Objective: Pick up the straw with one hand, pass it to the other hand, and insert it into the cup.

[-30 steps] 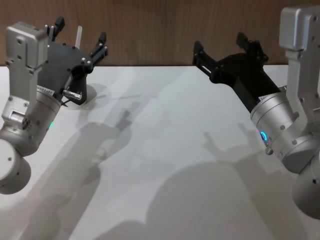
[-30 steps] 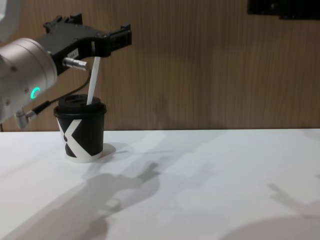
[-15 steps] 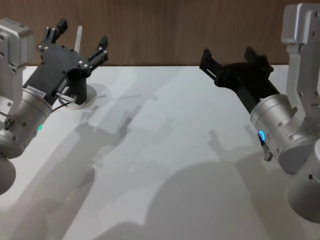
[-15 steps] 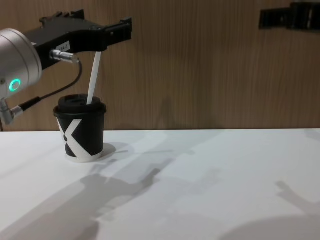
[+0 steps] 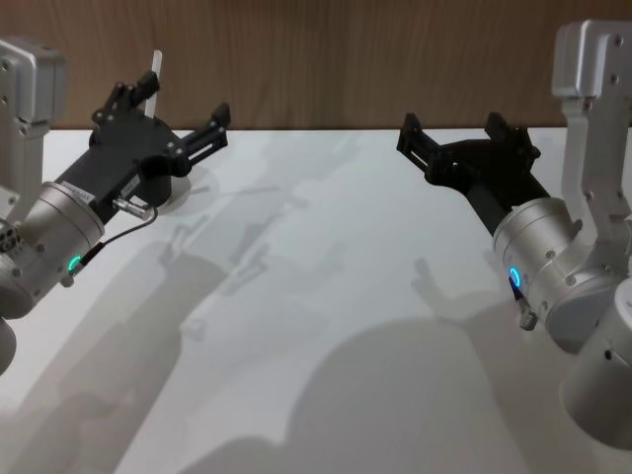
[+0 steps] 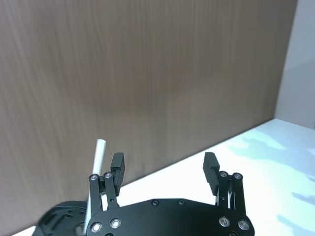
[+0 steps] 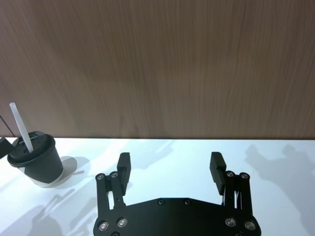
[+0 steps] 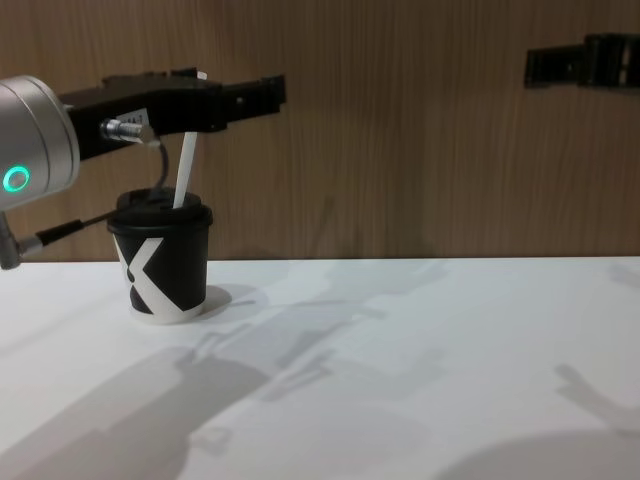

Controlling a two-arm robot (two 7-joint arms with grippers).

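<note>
The left pincer (image 5: 178, 117), black with two fingers on a silver-grey cylindrical wrist with a glowing green ring, sits at the upper left of the head view with its fingers spread wide and holding nothing. Compared with half a second ago it has tipped flatter and drawn a little back from the wall, so its fingers now reach level across the upper left of the chest view (image 8: 225, 97), above the cup rather than angled over it. The right pincer (image 5: 456, 138), black on a silver wrist with a blue light, hangs at the upper right of the head view, fingers also spread and empty; it has shifted only slightly.

The long, thin white-translucent plastic straw (image 8: 186, 160) stands in the lid of the small black paper cup with a black plastic lid and a white angular mark (image 8: 162, 263), leaning slightly, just as before. The cup rests at the far left of the white desk (image 8: 400, 370), close to the brown wooden wall (image 8: 400, 150).

In the head view the left pincer covers almost all of the cup, leaving the straw's tip (image 5: 155, 64) above it. In the left wrist view the straw (image 6: 97, 162) rises just beside one finger (image 6: 117, 169); whether they touch is unclear. The right wrist view shows cup (image 7: 38, 160) and straw (image 7: 20, 125) at the left, far off.
</note>
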